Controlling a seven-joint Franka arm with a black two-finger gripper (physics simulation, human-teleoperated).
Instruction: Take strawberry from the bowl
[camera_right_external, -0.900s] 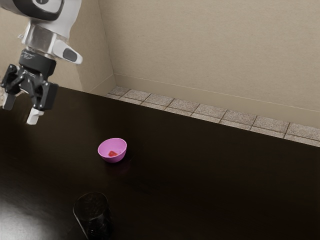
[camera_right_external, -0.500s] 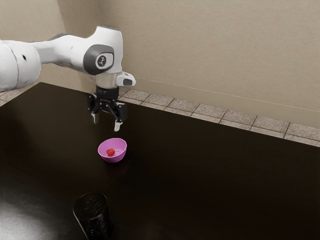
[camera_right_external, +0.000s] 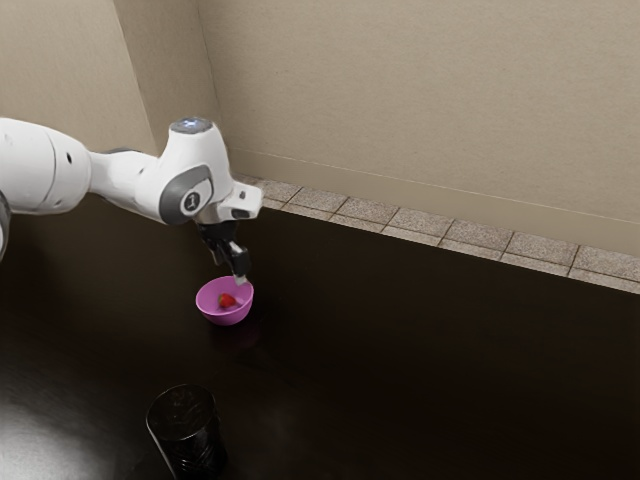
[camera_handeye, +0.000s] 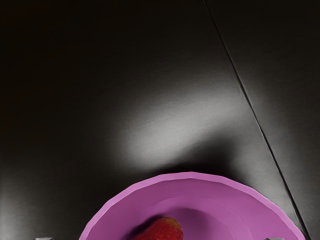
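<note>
The claw (camera_right_external: 228, 271) hangs below the wrist (camera_right_external: 188, 175), pointing down at a slight slant. Its two black fingers (camera_right_external: 239, 262) have pale tips and stand spread, with a gap between them. In the wrist view the fingertips (camera_handeye: 44, 238) sit well apart. The white arm (camera_right_external: 45, 165) reaches in from behind and above the claw, sloping down to the rounded wrist, which is bent so the hand drops steeply. A pale block (camera_right_external: 242, 200) juts out just above the claw.

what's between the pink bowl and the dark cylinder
Just a stretch of bare dark tabletop lies between the pink bowl and the dark cylinder, as the exterior view shows.
</note>
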